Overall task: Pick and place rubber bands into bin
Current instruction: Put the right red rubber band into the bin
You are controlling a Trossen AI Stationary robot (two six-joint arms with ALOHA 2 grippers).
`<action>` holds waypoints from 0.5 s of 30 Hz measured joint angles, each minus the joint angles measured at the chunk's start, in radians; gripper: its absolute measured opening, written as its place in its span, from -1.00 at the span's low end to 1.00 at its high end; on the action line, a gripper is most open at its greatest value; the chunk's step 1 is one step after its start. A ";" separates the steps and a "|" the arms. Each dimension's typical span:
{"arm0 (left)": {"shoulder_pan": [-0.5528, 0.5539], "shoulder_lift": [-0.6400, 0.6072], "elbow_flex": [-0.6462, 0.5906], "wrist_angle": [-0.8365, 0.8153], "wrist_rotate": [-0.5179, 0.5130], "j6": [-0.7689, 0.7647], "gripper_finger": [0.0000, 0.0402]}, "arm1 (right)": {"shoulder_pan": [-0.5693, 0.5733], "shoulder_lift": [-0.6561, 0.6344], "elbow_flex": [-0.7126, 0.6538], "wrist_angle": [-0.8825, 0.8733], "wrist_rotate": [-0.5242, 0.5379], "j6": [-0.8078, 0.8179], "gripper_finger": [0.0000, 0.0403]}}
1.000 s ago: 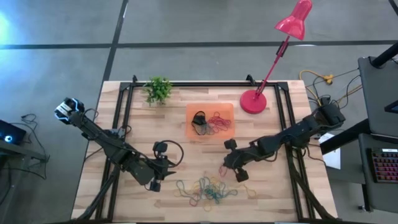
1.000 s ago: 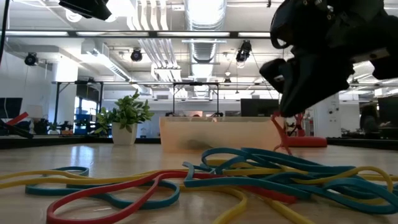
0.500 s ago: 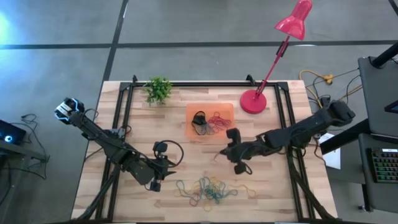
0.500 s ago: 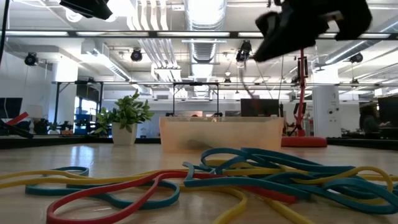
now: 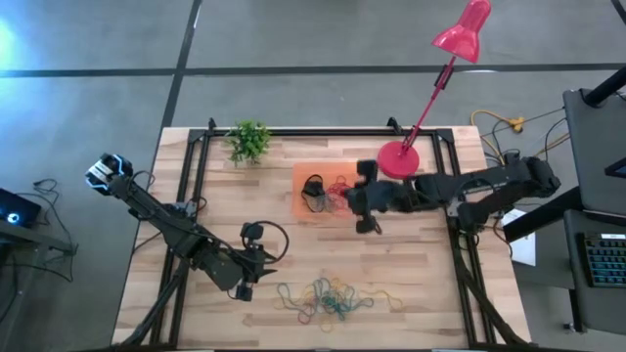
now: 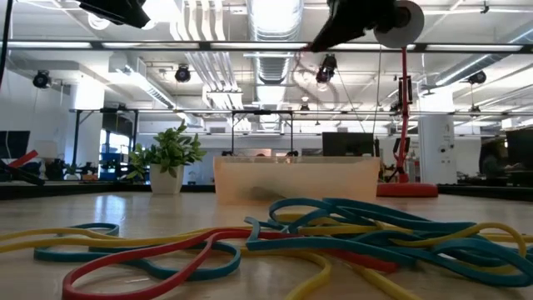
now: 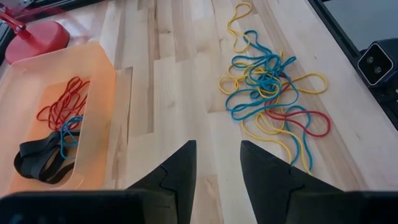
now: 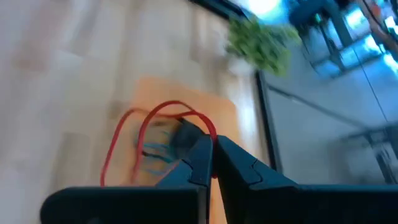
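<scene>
The orange bin (image 5: pixel 358 172) sits at the table's far middle and holds red, blue and black rubber bands (image 7: pixel 60 109). A pile of loose rubber bands (image 5: pixel 326 297) in blue, yellow and red lies near the front edge. My right gripper (image 5: pixel 346 199) hovers high over the bin's right part, shut on a red rubber band (image 8: pixel 139 129). My left gripper (image 7: pixel 217 167) stands open above bare wood to the left of the pile, between pile and bin, with nothing between its fingers. My right gripper pinches the red band at one spot of its loop (image 8: pixel 209 132) between its two fingertips. The fingers slant down toward the table's left. The rest of the loop hangs free below and ahead of them, clear of table and bin.
A red desk lamp stands on its round base (image 5: pixel 398 159) just right of the bin. A small potted plant (image 5: pixel 248 142) is at the far left. A black frame (image 5: pixel 192 166) runs along the table's sides. Bare wood lies between bin and pile.
My right gripper has risen from beside the pile's right end and gone toward the far edge and the bin, tipping toward level. It stays shut, and the red band has come up clear of the table with it.
</scene>
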 joint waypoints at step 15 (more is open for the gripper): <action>0.001 0.000 -0.063 0.017 -0.004 -0.009 -0.46 | -0.390 0.010 -0.151 0.142 -0.312 0.067 -0.96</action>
